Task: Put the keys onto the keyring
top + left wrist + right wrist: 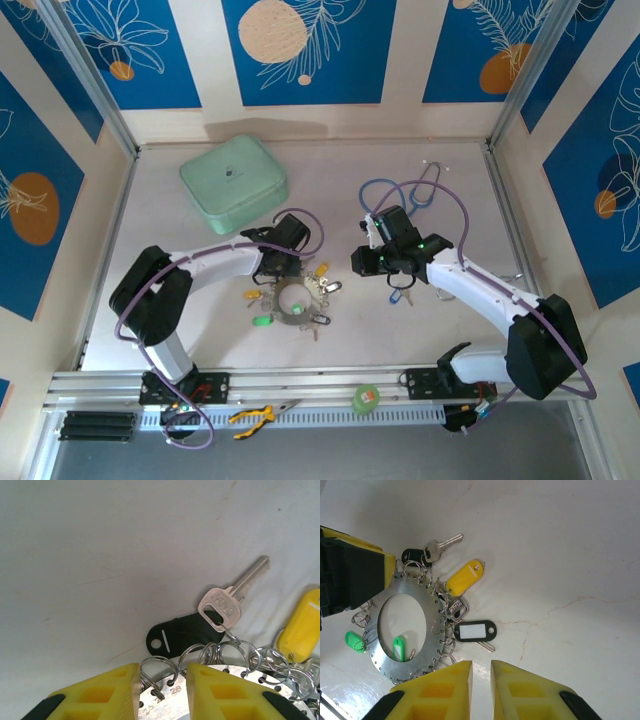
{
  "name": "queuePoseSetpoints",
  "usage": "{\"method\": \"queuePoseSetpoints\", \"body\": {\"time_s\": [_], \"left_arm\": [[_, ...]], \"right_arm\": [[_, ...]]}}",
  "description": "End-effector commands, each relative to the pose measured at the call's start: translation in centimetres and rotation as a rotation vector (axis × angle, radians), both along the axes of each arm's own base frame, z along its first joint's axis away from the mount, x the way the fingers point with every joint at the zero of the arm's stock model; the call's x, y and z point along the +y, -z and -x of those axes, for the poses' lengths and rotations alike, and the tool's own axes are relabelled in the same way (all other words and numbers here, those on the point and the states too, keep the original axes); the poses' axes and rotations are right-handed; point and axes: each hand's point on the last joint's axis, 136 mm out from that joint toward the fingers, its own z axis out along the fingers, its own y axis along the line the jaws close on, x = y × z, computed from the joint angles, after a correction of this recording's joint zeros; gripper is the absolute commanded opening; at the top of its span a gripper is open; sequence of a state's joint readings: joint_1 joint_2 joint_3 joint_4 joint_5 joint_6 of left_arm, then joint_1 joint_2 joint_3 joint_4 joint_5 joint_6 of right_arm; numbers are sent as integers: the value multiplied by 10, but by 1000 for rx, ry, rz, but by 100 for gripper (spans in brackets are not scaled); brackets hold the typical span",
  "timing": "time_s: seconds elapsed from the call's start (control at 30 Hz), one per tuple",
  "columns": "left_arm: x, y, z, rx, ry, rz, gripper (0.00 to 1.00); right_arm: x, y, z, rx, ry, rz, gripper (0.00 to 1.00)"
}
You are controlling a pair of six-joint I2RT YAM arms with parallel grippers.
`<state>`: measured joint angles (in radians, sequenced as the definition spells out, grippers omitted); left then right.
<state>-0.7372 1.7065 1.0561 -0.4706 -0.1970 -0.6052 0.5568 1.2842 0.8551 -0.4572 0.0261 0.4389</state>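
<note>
The keyring [410,584] is laid flat on the surface [560,555], between the two arms. Much of the task is judged to be done: several keys [442,544] are already hung from its notched rim by small wire loops [157,672], among them one with a black tag [185,632], one with a yellow tag [465,577], one with a black-framed tag [475,631] and two with green tags [355,641]. A small blue item [400,297] (possibly a blue-tagged key, too small to be sure) is seen apart from the ring, under the right arm, so at least that one may be left.

The left end effector [162,672] is set astride the rim and one wire loop, its fingers partly parted; whether anything is pinched cannot be told. The right end effector [481,666] is held near the ring, a narrow gap between its fingers and nothing in it.

Figures resembling "28" are stamped on the ring's face; the white tag windows are blank (the key head's embossed mark is not legible).
</note>
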Motion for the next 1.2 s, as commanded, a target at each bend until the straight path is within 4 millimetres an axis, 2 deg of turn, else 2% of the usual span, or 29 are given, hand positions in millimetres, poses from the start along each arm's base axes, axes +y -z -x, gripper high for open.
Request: {"method": "queuePoseSetpoints", "body": {"time_s": [0.0, 0.47, 0.8, 0.93, 1.0, 1.17], "left_arm": [[12, 5, 7, 23, -53, -37, 28], [14, 23, 13, 72, -43, -72, 23], [19, 27, 13, 71, -46, -101, 16], [20, 25, 12, 62, -43, -106, 10], [21, 22, 11, 51, -42, -110, 4], [24, 5, 6, -21, -31, -120, 0]], "right_arm": [[-1, -3, 5, -3, 2, -3, 18], [-1, -3, 5, -3, 3, -5, 18], [0, -4, 4, -5, 0, -7, 18], [-1, -4, 4, -5, 1, -6, 18], [-1, -4, 4, -4, 1, -6, 18], [0, -6, 4, -8, 0, -7, 18]]}}
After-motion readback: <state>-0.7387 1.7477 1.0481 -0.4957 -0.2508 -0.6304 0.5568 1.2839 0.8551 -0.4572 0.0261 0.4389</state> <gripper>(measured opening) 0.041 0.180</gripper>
